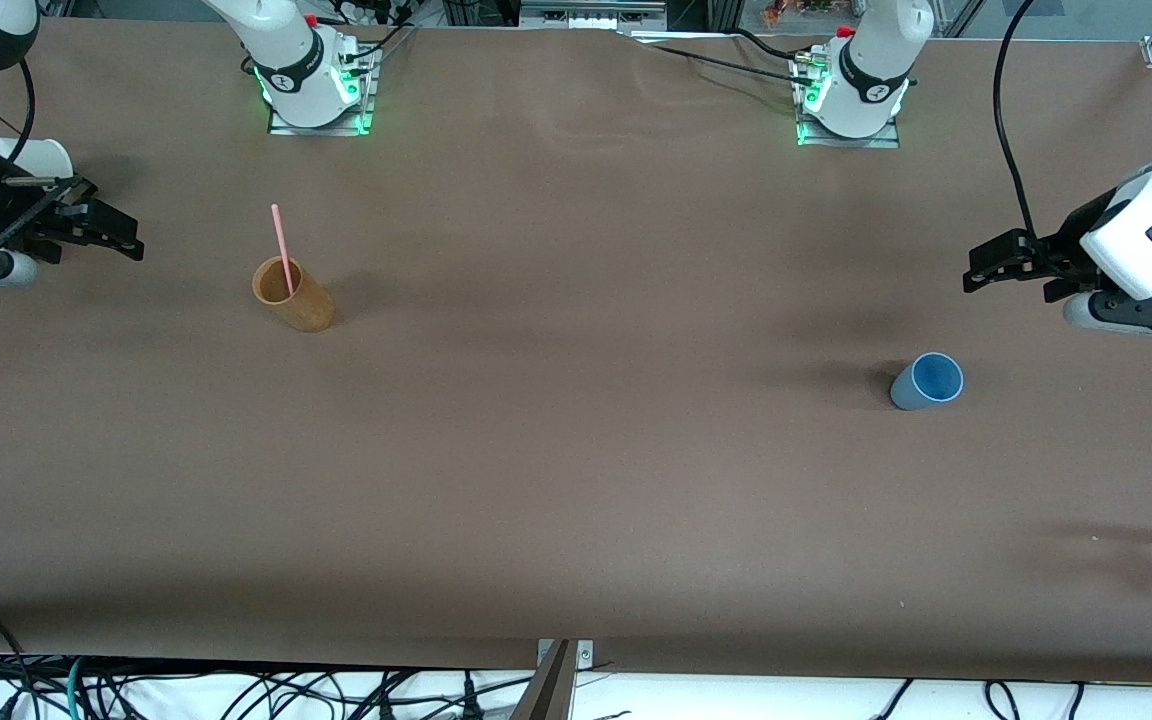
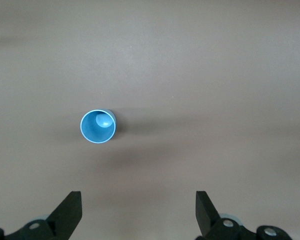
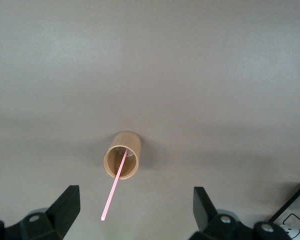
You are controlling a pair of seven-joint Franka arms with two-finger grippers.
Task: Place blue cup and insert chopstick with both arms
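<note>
The tan-brown cup (image 1: 294, 294) stands upright toward the right arm's end of the brown table (image 1: 576, 450), the pale-pink chopstick (image 1: 282, 248) leaning inside it. The blue cup (image 1: 927, 381) stands empty toward the left arm's end. The left gripper (image 1: 981, 272) and right gripper (image 1: 126, 240) both hover above the table, jaws apart, holding nothing.

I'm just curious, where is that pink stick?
The chopstick stands in the brown cup, toward the right arm's end of the table.
</note>
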